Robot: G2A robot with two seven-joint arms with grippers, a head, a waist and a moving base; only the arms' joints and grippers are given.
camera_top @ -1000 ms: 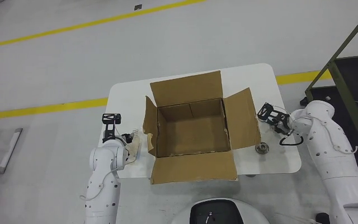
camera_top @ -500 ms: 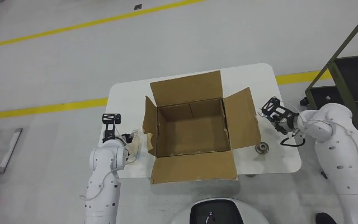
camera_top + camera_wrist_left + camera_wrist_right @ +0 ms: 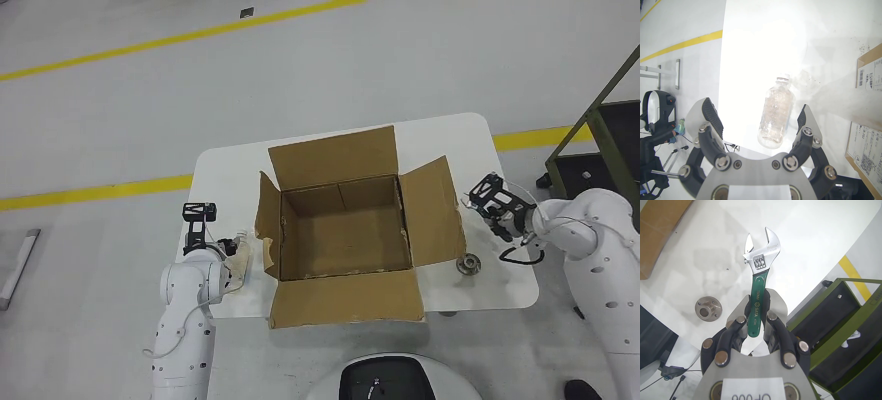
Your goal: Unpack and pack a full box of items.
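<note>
Floor: grey concrete with yellow lines; a white bench (image 3: 440, 135) sits mid-frame in the top view.
Box: the open cardboard box (image 3: 335, 158) stands at the bench's centre with its flaps spread, and from above its inside looks bare.
Left jaws: spread wide and gripping nothing, over the bench's left edge.
Bottle: a clear plastic bottle (image 3: 775, 113) lies on its side between them, at the centre of my left wrist view. It touches neither one.
Bottle handling: I judge it light, thin-walled and slick, so it may roll or dent. I would take it gently across the ribbed belly.
Right jaws: closed on the wrench (image 3: 758, 275), low on its green handle, right of the box.
Wrench handling: stiff and head-heavy, so it may pivot. A grip nearer the head would be steadier.
Flange: a small metal flange (image 3: 708, 311) rests on the bench at lower right, just beside the box's right flap.
</note>
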